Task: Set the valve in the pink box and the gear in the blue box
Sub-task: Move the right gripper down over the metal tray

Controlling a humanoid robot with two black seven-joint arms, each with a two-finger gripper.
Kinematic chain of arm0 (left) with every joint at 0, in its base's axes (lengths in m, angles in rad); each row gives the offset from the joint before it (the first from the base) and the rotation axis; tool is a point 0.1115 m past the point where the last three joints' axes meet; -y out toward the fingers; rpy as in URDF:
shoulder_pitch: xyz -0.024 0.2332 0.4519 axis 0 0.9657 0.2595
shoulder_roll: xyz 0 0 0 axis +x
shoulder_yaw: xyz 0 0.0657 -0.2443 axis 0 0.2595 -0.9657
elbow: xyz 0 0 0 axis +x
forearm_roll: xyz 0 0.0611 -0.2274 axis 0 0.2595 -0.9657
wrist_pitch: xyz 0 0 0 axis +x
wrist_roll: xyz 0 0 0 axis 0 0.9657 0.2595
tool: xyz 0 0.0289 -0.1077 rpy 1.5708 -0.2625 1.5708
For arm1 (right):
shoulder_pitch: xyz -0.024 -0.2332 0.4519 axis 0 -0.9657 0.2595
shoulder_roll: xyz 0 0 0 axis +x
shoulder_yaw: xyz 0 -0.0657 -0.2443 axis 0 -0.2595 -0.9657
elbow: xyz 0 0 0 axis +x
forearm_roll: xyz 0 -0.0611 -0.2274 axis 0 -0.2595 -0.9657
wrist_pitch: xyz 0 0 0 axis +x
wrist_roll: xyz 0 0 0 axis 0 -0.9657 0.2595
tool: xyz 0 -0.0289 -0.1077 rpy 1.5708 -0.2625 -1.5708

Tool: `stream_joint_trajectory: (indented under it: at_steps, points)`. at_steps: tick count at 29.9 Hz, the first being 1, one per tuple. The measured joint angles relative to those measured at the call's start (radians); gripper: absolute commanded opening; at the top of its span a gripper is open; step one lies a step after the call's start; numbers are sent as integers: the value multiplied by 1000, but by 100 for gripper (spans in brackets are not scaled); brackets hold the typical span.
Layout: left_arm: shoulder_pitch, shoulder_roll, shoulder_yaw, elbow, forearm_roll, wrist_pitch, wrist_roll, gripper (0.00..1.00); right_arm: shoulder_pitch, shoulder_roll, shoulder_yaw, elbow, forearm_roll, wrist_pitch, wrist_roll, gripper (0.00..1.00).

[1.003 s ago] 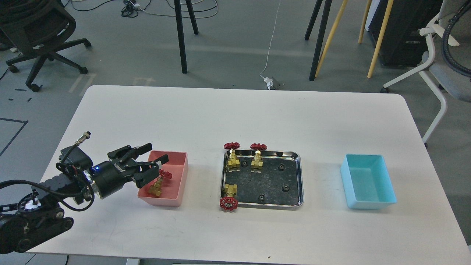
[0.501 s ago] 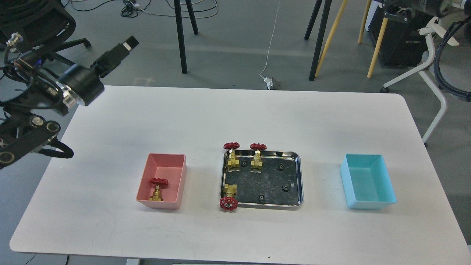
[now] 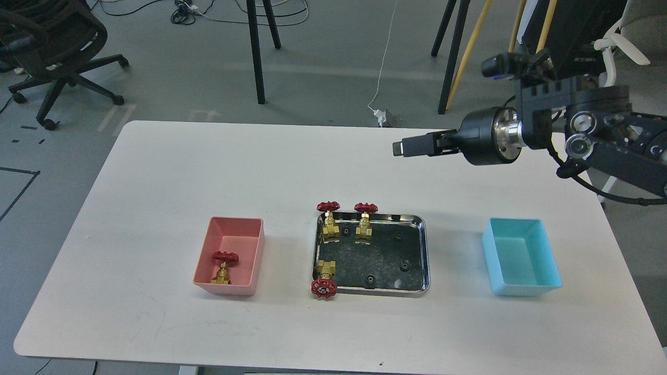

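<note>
One valve (image 3: 224,265) with a red handwheel lies inside the pink box (image 3: 235,221) at the left of the table. Three more valves (image 3: 328,219) (image 3: 366,219) (image 3: 324,278) sit at the left side of the steel tray (image 3: 424,250). Several tiny black gears (image 3: 398,236) (image 3: 404,266) (image 3: 369,280) lie on the tray floor. The blue box (image 3: 521,255) stands at the right and looks empty. My right gripper (image 3: 398,148) hovers high over the table, behind and above the tray, pointing left; its fingers look like a single bar. My left arm is out of view.
The white table (image 3: 333,166) ends with a rounded edge near me. Beyond it are an office chair (image 3: 52,47) at the far left, stand legs (image 3: 255,52) and a white chair (image 3: 620,99) at the right.
My left arm let go of the valve in the pink box, rose away and left the view. My right arm came in from the upper right, out over the table.
</note>
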Motion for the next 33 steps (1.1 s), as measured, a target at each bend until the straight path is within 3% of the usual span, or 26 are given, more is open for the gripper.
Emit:
stream_joint_trajectory:
  at_steps: [15, 25, 33]
  points:
    - [-62, -8, -2, 100, 0, 4, -6, 97, -31, 178, -291, -69, -330, 0, 89, 96]
    - [-65, 3, -1, 105, 0, 12, -12, 97, -95, 329, -298, -253, -360, 0, 93, 96]
    - [-65, 8, -4, 110, 0, 12, -14, 97, -120, 400, -301, -317, -363, 0, 93, 92]
